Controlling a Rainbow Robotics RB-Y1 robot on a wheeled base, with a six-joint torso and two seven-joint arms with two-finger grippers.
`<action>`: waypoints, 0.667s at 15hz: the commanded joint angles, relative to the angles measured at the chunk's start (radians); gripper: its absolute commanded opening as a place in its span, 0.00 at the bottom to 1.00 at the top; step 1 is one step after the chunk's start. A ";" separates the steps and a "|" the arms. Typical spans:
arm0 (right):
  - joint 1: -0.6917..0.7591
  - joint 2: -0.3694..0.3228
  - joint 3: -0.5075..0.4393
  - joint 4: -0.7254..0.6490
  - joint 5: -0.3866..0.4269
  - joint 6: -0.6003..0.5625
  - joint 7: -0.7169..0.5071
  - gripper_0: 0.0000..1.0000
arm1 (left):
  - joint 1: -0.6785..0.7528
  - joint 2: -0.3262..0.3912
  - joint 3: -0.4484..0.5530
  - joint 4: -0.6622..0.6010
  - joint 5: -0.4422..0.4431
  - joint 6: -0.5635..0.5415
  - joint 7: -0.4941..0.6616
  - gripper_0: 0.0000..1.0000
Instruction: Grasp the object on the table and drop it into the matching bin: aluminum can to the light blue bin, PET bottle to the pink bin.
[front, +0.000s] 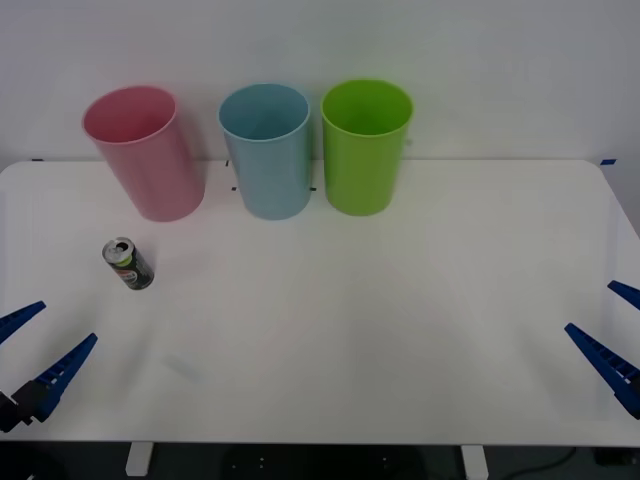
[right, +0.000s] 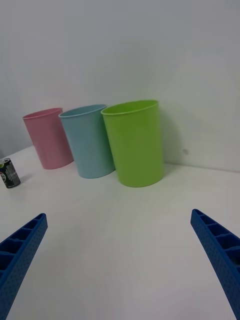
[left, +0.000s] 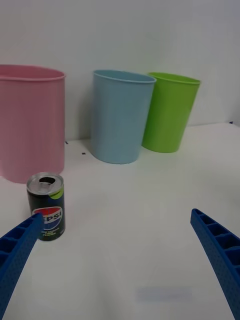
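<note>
a: the left gripper (front: 38, 350) hung spread at the table's (front: 400, 330) near left edge. where was the can?

b: the aluminum can (front: 128, 264) stood upright near it, before the pink bin (front: 145, 152). it looked light, thin-walled and slick; i'd have gripped mid-body, gently.
</note>
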 joint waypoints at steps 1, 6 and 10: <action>0.000 0.000 0.000 0.000 0.000 0.000 0.000 1.00 | 0.004 -0.001 -0.018 0.002 -0.014 0.072 -0.021 1.00; 0.000 0.000 0.000 0.000 0.000 0.000 0.000 1.00 | -0.010 -0.021 -0.007 0.002 -0.146 0.124 -0.070 1.00; 0.000 0.000 0.000 0.000 0.000 0.000 0.000 1.00 | -0.045 -0.099 0.006 0.040 -0.224 0.164 -0.079 1.00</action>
